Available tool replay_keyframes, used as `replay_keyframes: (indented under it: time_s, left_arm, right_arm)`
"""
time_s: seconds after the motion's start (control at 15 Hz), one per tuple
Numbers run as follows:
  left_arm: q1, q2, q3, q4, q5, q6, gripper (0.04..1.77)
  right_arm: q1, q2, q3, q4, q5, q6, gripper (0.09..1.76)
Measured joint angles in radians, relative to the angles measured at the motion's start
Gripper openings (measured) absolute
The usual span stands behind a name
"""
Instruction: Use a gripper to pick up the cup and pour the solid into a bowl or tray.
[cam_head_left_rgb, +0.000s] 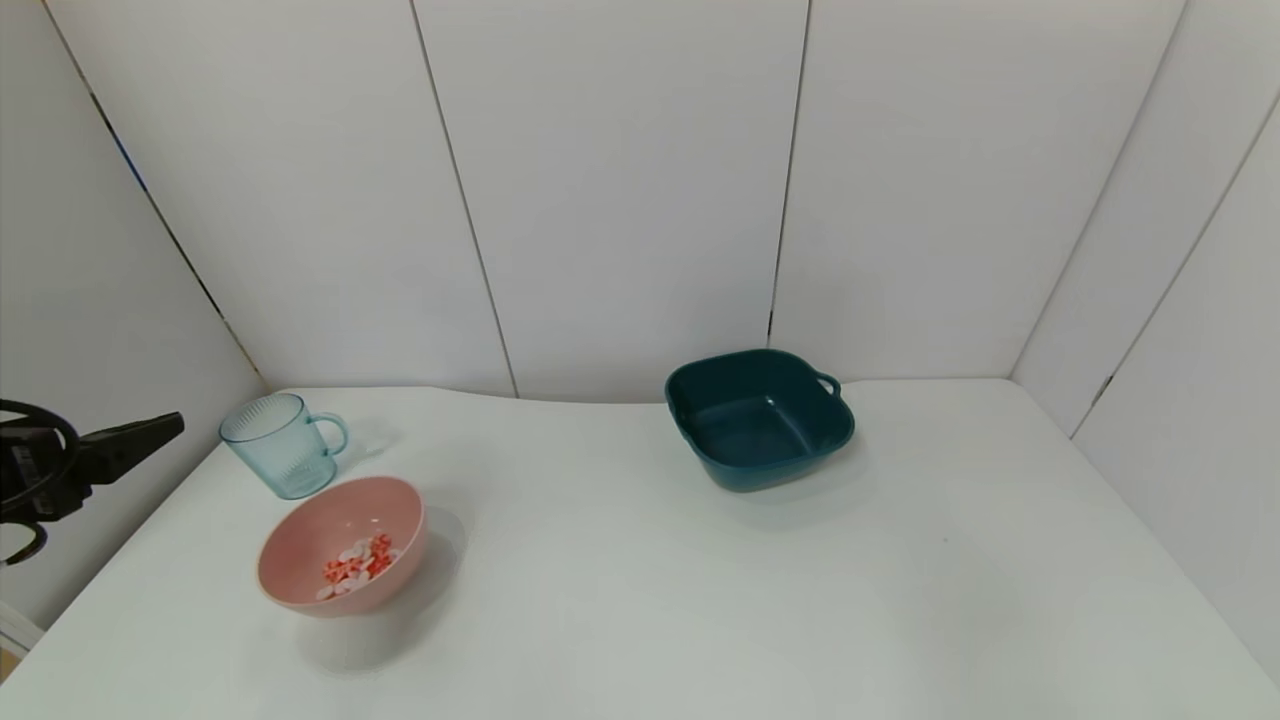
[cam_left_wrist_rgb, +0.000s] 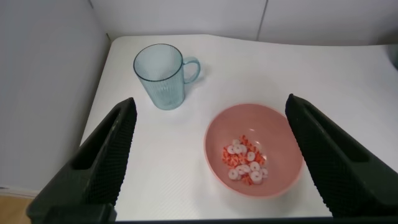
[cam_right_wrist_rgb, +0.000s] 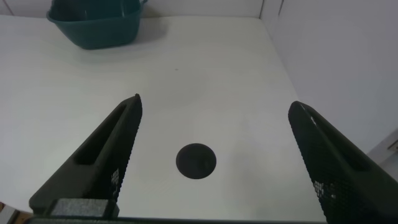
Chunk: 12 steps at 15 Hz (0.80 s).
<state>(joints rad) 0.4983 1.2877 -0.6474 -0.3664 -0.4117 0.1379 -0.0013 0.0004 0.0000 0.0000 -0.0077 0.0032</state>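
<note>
One cup (cam_head_left_rgb: 283, 443), one pink bowl (cam_head_left_rgb: 300, 540) holding solids (cam_head_left_rgb: 358, 564), one teal tray (cam_head_left_rgb: 758, 417).

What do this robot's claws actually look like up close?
Both are black. The left claw has two long, wedge-shaped fingers with a finely ribbed inner face. From the head camera, looping black cables hang behind it. The right claw looks the same, with small white markings near its finger bases.
</note>
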Motion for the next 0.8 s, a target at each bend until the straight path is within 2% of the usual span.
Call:
replay_keyframes:
  time_s: [0.13,0.33,0.8]
  left_arm:
    - [0.001,-0.093,0.038,0.046,-0.021,0.0,1.71]
    - [-0.012,-0.226,0.058,0.2,-0.05,0.0,1.72]
    - [-0.028,-0.353,0.091,0.215,-0.043,-0.006,1.72]
  right_arm:
    - [0.0,0.0,0.0,0.001,0.0,0.0,1.71]
    - [-0.002,0.0,0.0,0.0,0.0,0.0,1.71]
    - [-0.006,0.0,0.0,0.002,0.0,0.0,1.71]
